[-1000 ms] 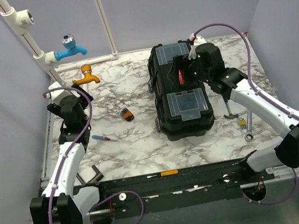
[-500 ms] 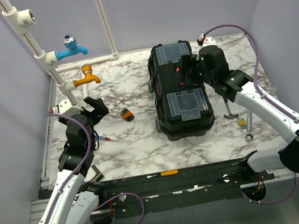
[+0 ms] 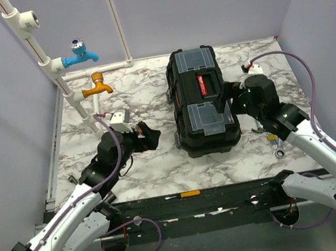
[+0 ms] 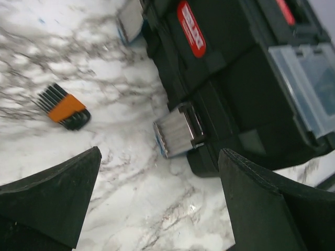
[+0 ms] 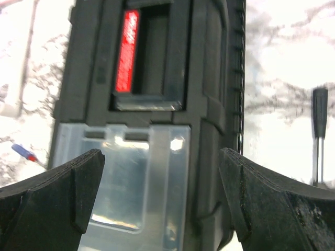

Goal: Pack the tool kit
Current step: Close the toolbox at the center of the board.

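Note:
The black toolbox [image 3: 202, 100] lies closed on the marble table, with its red-black handle [image 3: 205, 84] between two clear-lidded compartments. My left gripper [image 3: 147, 135] is open and empty, low over the table just left of the box. In the left wrist view [image 4: 157, 209] it faces a side latch [image 4: 175, 130] and the box wall [image 4: 230, 78]. My right gripper [image 3: 223, 100] is open and empty above the box's right side. In the right wrist view [image 5: 162, 204] it hangs over the near clear lid [image 5: 125, 183], with the handle [image 5: 127, 49] beyond.
An orange-black hex key holder [image 4: 63, 107] lies left of the box. A hammer [image 3: 260, 128] and a wrench [image 3: 279, 145] lie right of it. A yellow-handled screwdriver [image 3: 189, 194] lies at the near edge. A blue-red screwdriver [image 5: 23, 151] lies left. Blue [image 3: 79, 55] and orange [image 3: 97, 86] taps stand far left.
My left arm has swung right and down, from the table's left edge to the toolbox's left side. My right gripper has drawn back from the handle towards the near compartment.

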Controlling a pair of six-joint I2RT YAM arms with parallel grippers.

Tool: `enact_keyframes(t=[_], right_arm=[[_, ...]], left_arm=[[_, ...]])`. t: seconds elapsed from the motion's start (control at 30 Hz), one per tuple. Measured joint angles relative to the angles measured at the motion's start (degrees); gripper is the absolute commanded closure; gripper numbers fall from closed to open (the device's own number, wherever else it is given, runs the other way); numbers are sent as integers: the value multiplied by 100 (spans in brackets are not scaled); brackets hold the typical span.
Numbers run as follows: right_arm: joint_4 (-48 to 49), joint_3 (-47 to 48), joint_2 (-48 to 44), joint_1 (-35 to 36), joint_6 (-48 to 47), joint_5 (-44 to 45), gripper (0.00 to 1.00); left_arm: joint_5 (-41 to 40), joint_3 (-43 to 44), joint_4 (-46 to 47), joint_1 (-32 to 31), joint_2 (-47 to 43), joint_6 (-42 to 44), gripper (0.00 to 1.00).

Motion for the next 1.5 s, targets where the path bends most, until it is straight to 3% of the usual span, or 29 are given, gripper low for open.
enact_keyframes(t=[0.17, 0.4, 0.77, 1.03, 1.33, 1.5], right_arm=[[114, -837, -236, 0, 367, -52, 0], [492, -1276, -522, -4, 680, -87, 0], [339, -1058, -660, 0, 450, 485, 0], [367, -125, -619, 0, 66, 1189, 0], [520, 321, 26, 0, -131, 1558, 0], [444, 745, 748, -39, -356, 1445, 0]], left_arm=[[911, -186, 581, -260, 1029, 15, 3], [1733, -96, 1416, -603, 2081, 94, 4], [2199, 702, 1847, -1342, 3567, 181, 5], [2201, 1307, 2181, -1757, 4419, 181, 5], [2409, 1585, 2179, -2079, 4489, 654, 3], [2411, 1631, 1816, -2048, 3622, 955, 2]])
